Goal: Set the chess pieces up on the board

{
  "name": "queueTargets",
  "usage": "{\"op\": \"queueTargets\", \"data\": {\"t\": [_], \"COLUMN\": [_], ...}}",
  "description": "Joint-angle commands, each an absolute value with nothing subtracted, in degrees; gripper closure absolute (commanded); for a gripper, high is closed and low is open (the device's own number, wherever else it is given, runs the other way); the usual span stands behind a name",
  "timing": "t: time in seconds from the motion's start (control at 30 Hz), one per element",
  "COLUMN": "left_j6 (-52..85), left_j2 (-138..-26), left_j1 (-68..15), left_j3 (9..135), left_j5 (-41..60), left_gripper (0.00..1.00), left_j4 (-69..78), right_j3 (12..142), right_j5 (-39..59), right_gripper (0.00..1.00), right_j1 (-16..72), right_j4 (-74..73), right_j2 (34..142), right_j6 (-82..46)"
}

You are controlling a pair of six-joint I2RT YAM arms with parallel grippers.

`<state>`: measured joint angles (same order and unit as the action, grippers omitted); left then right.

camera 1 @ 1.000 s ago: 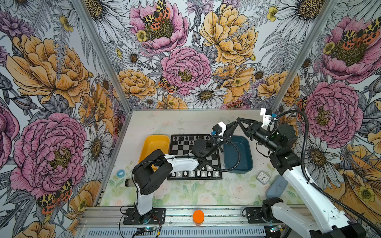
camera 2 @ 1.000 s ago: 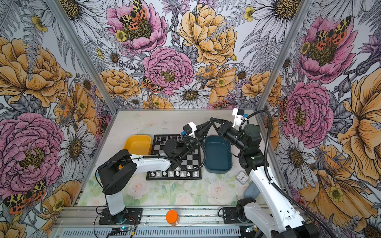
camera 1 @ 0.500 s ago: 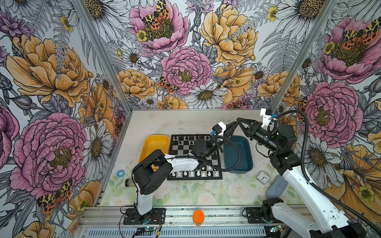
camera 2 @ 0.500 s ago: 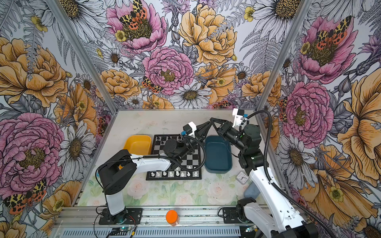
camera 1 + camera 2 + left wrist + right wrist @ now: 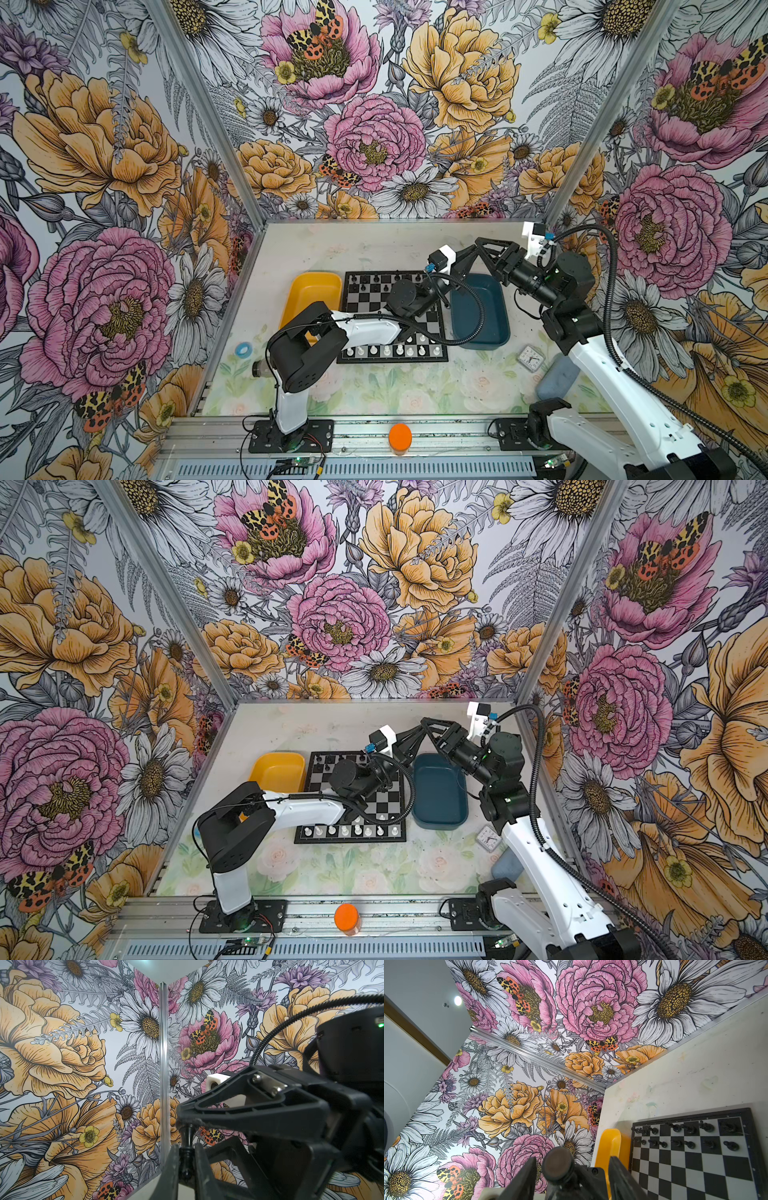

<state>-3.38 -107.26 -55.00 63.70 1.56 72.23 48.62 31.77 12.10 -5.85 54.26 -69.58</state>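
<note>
Just now the right gripper (image 5: 572, 1160) has let go. Its jaws stand apart, with a clear gap on either side of the chess piece (image 5: 558, 1162), whose round base faces the right wrist camera. The left gripper (image 5: 186, 1148) is clamped tight on the same piece, the stem pinched between its fingers (image 5: 173, 1167). This reads as a handover from right to left, so the piece now depends on the left arm alone. It sits between the open right jaws and touches neither in the right wrist view. From the left wrist view its free end may brush one right finger; cannot tell. All this is aloft near the far right corner of the board (image 5: 370, 301), beside the dark blue tray (image 5: 492, 320). The far rows already carry black chessmen (image 5: 689, 1144). The right arm should back straight off before the left moves.
</note>
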Motion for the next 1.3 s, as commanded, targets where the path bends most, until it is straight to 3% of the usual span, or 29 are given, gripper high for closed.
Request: {"op": "queueTargets", "data": {"t": [0.0, 0.43, 0.67, 1.0, 1.27], "left_j6": [-3.0, -1.3, -0.7, -6.6, -5.4], "left_j2": [-105.4, -100.0, -92.3, -78.6, -75.8], "left_j1": [-55.1, -52.4, -50.2, -47.8, -45.7], "left_j3": [63.1, 60.4, 60.3, 67.9, 78.9], "left_j5": [2.5, 1.9, 2.8, -3.9, -9.2], "left_gripper": [1.0, 1.0, 1.0, 1.0, 1.0], "left_j4": [71.6, 67.8, 55.0, 15.0, -12.7], "right_j3": [48.4, 48.2, 47.6, 47.3, 46.8], "right_j5": [31.4, 32.3, 32.8, 30.4, 29.9], "right_gripper": [0.39, 0.35, 0.35, 0.35, 0.35], "right_j1": [12.2, 10.1, 8.7, 7.5, 7.5], "right_j4": [-6.1, -5.4, -5.2, -0.1, 0.0], "right_j2": [52.7, 52.1, 52.2, 53.1, 56.2], "right_j6": [-69.1, -68.4, -68.2, -63.2, -61.5]}}
